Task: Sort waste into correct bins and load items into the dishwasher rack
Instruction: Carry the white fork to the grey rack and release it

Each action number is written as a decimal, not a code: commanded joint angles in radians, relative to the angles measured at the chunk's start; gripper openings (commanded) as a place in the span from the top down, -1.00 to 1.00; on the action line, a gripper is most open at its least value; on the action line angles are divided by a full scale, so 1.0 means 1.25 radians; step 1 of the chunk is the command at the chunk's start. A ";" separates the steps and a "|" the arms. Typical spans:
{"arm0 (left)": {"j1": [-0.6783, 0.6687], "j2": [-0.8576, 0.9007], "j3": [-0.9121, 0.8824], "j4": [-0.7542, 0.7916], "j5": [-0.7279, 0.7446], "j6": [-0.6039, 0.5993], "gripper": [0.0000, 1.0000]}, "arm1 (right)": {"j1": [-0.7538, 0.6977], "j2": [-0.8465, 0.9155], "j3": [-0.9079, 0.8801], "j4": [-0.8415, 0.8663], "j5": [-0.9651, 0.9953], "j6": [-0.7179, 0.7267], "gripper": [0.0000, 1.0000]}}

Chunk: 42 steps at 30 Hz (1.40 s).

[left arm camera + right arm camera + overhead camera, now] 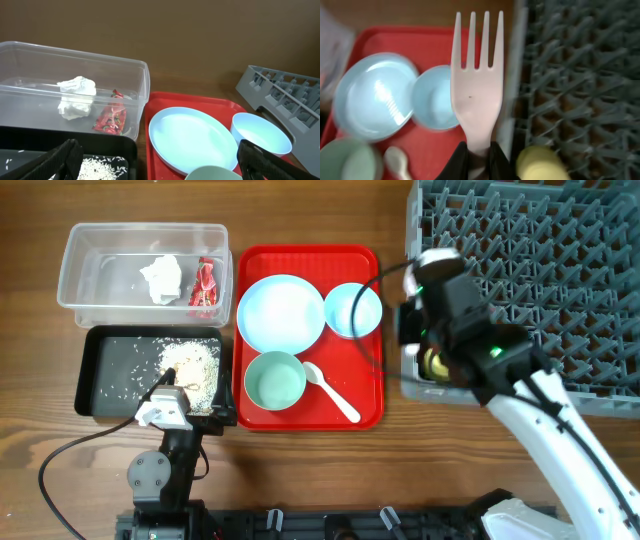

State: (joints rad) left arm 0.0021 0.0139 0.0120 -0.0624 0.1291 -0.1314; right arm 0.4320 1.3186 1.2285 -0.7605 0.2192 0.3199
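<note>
My right gripper (479, 152) is shut on the white fork (476, 82), tines forward, at the left edge of the grey dishwasher rack (540, 240). The yellow cup (541, 162) sits in the rack's near left corner (435, 364). On the red tray, the pale blue plate (281, 312), the small blue bowl (354, 310), the green bowl (275, 380) and the white spoon (332, 391) lie. The tissue (162, 278) and red wrapper (205, 286) are in the clear tub (90, 240). Rice scraps (190, 368) lie in the black tray (100, 405). My left gripper (160, 165) is open above the black tray's right end.
The flat red serving tray (370, 395) lies between the two bins and the rack. Bare wooden table (430, 460) shows in front of the tray and rack. The left arm's base (155, 475) and cable sit at the front left.
</note>
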 commanded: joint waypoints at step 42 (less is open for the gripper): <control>0.006 -0.006 -0.005 -0.001 0.007 0.016 -0.99 | 0.303 0.293 -0.122 0.078 -0.169 -0.134 -0.08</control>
State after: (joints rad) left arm 0.0021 0.0139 0.0120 -0.0624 0.1295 -0.1314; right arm 0.8146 1.6192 1.1141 -0.7040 -0.0349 0.1928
